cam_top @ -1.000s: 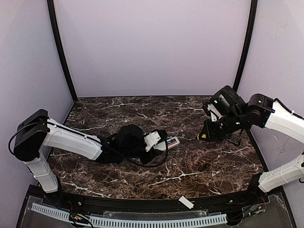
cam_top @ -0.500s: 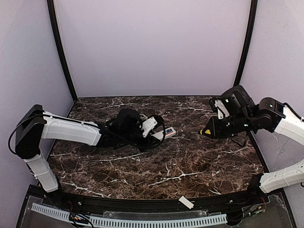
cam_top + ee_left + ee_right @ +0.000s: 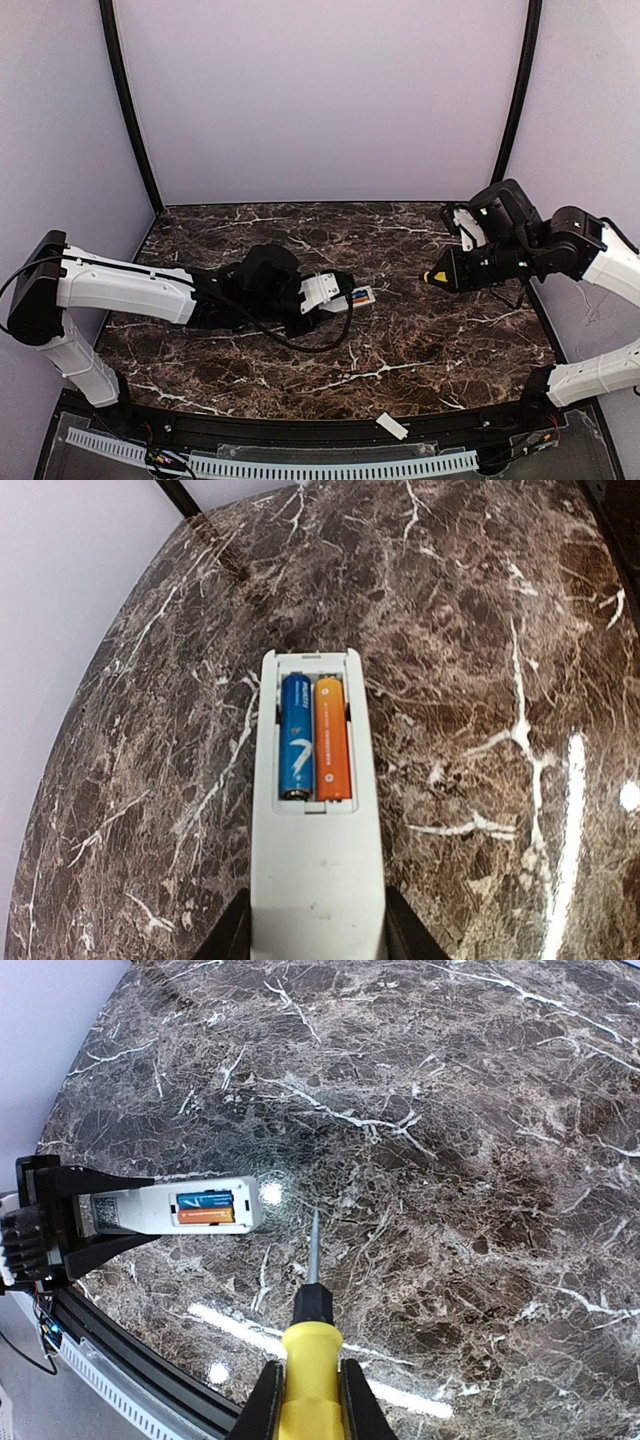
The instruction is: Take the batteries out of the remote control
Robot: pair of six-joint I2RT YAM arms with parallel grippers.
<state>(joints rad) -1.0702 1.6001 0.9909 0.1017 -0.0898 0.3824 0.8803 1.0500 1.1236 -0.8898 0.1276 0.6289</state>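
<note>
The white remote control [image 3: 315, 820] lies back-up between the jaws of my left gripper [image 3: 316, 942], which is shut on its near end. Its battery bay is uncovered, with a blue battery [image 3: 297, 737] and an orange battery [image 3: 333, 738] side by side inside. In the top view the remote [image 3: 360, 297] sticks out to the right of the left gripper [image 3: 335, 294]. My right gripper [image 3: 310, 1405] is shut on a yellow-handled screwdriver [image 3: 311, 1360], tip pointing at the marble a little right of the remote [image 3: 175, 1208]. The right gripper [image 3: 445, 274] hovers at the right in the top view.
A short white cover plate [image 3: 391, 426] lies on the black front ledge. The dark marble table [image 3: 400, 340] is walled by lilac panels, with black posts at the back corners. A black cable [image 3: 320, 345] loops under the left wrist.
My left arm has lifted the remote slightly. My right gripper with the screwdriver has shifted only slightly.
</note>
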